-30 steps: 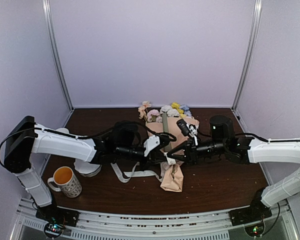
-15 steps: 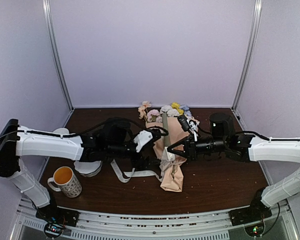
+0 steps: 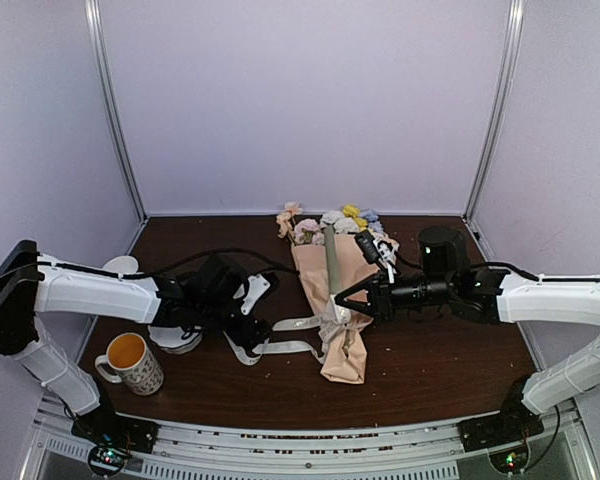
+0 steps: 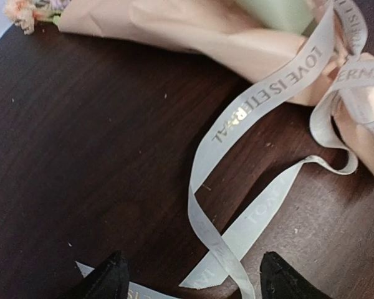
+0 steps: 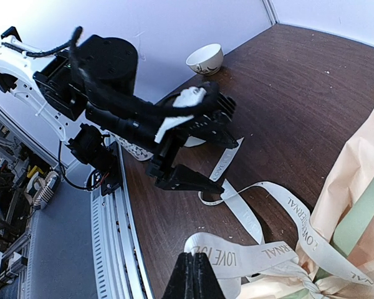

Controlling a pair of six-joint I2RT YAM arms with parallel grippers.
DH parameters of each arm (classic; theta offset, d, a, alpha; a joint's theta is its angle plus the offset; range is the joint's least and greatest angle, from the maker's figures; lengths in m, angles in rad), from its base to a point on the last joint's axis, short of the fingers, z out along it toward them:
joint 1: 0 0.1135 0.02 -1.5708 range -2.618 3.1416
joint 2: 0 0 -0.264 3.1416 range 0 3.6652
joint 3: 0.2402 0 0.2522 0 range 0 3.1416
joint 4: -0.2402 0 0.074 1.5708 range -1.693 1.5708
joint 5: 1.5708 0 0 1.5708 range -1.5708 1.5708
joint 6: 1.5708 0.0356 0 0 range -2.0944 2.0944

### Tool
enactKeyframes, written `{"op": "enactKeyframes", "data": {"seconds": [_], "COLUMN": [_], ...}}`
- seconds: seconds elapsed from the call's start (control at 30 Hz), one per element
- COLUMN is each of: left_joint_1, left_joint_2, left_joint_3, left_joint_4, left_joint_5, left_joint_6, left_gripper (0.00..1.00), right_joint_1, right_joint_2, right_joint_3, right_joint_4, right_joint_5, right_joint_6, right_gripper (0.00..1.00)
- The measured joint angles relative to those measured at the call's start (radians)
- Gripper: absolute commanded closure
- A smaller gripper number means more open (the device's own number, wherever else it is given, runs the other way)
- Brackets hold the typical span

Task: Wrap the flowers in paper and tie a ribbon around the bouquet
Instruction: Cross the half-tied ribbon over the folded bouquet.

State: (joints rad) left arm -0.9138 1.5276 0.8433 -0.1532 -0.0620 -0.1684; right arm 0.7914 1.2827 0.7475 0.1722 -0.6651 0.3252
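a: from above, where is the bouquet (image 3: 335, 285)?
b: it lies mid-surface (image 3: 430, 370), the flowers (image 3: 330, 222) toward the far wall and the paper (image 3: 344, 360) cone's tail toward the arms. the ribbon (image 3: 280, 347) wraps its waist and trails left over the wood. a mug (image 3: 132, 363) stands front left.
a: and the arms?
b: the left end effector (image 3: 258, 318) is just left of the bouquet, over the loose ribbon. the right end effector (image 3: 342, 298) is at the ribboned waist.
a: left wrist view?
b: fingertips (image 4: 109, 280) spread wide, gripping nothing. the lettered ribbon loops on the surface between them, up to the paper.
a: right wrist view?
b: fingers (image 5: 190, 280) pressed together, tips at a ribbon loop. i can't tell whether any ribbon is caught. a white bowl (image 5: 206, 58) sits far back.
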Motion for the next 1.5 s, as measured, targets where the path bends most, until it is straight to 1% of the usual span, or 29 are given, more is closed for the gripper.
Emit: {"op": "enactKeyframes", "data": {"seconds": [0.2, 0.27, 0.3, 0.37, 0.4, 0.43, 0.47, 0.57, 0.6, 0.67, 0.7, 0.73, 0.8, 0.87, 0.9, 1.1, 1.17, 1.23, 1.37, 1.4, 1.5], "left_joint_1": [0.013, 0.014, 0.014, 0.014, 0.014, 0.014, 0.014, 0.014, 0.014, 0.014, 0.014, 0.014, 0.018, 0.026, 0.03, 0.045, 0.045, 0.044, 0.016, -0.013, -0.104], "left_joint_2": [0.135, 0.176, 0.194, 0.236, 0.253, 0.266, 0.275, 0.272, 0.267, 0.25, 0.241, 0.233, 0.231, 0.232, 0.233, 0.239, 0.22, 0.163, -0.048, -0.108, -0.195], "left_joint_3": [0.018, 0.041, 0.058, 0.108, 0.131, 0.15, 0.164, 0.164, 0.159, 0.138, 0.128, 0.122, 0.121, 0.122, 0.124, 0.131, 0.117, 0.079, -0.006, -0.012, -0.002], "left_joint_4": [-0.028, -0.032, -0.035, -0.042, -0.043, -0.046, -0.047, -0.053, -0.051, -0.043, -0.042, -0.043, -0.04, -0.043, -0.045, -0.051, -0.045, -0.043, -0.055, -0.061, -0.062], "left_joint_5": [0.015, 0.028, 0.032, 0.033, 0.032, 0.03, 0.028, 0.033, 0.039, 0.048, 0.051, 0.052, 0.056, 0.06, 0.061, 0.089, 0.109, 0.128, 0.172, 0.188, 0.249], "left_joint_6": [-0.028, -0.027, -0.026, -0.022, -0.022, -0.017, -0.016, -0.003, 0.0, 0.0, 0.0, 0.0, 0.002, 0.002, 0.001, 0.018, 0.026, 0.039, 0.095, 0.118, 0.171], "left_gripper": [0.25, 0.3, 0.35, 0.55, 0.63, 0.67, 0.68, 0.57, 0.55, 0.55, 0.58, 0.63, 0.75, 0.93, 1.0, 1.0, 1.0, 1.0, 1.0, 1.0, 1.0], "right_joint_1": [0.0, 0.0, 0.0, 0.0, 0.0, 0.0, 0.0, 0.0, 0.0, 0.0, 0.0, 0.0, 0.0, 0.0, 0.0, 0.0, 0.0, 0.0, 0.0, -0.002, -0.004], "right_joint_2": [0.005, 0.008, 0.01, 0.013, 0.014, 0.014, 0.014, 0.014, 0.014, 0.014, 0.014, 0.014, 0.014, 0.014, 0.014, 0.014, 0.014, 0.014, 0.015, 0.018, 0.037], "right_joint_3": [0.002, 0.002, 0.002, 0.003, 0.003, 0.003, 0.004, 0.004, 0.004, 0.004, 0.004, 0.004, 0.004, 0.004, 0.004, 0.004, 0.006, 0.015, 0.049, 0.059, 0.087], "right_joint_4": [0.001, 0.0, 0.0, 0.0, 0.0, -0.001, 0.0, -0.002, -0.002, -0.005, -0.005, -0.005, -0.005, -0.005, -0.005, -0.013, -0.023, -0.033, -0.051, -0.053, -0.061], "right_joint_5": [0.0, 0.0, 0.0, 0.0, 0.0, 0.0, 0.0, 0.0, 0.0, 0.0, 0.0, 0.0, 0.0, 0.0, 0.0, 0.005, 0.011, 0.016, 0.045, 0.056, 0.078], "right_joint_6": [0.003, 0.004, 0.005, 0.005, 0.006, 0.007, 0.009, 0.011, 0.011, 0.011, 0.011, 0.011, 0.011, 0.011, 0.011, 0.011, 0.013, 0.016, 0.019, 0.019, 0.02], "right_gripper": [1.0, 1.0, 1.0, 1.0, 1.0, 1.0, 1.0, 1.0, 1.0, 1.0, 1.0, 1.0, 1.0, 1.0, 1.0, 1.0, 1.0, 1.0, 1.0, 1.0, 1.0]}}
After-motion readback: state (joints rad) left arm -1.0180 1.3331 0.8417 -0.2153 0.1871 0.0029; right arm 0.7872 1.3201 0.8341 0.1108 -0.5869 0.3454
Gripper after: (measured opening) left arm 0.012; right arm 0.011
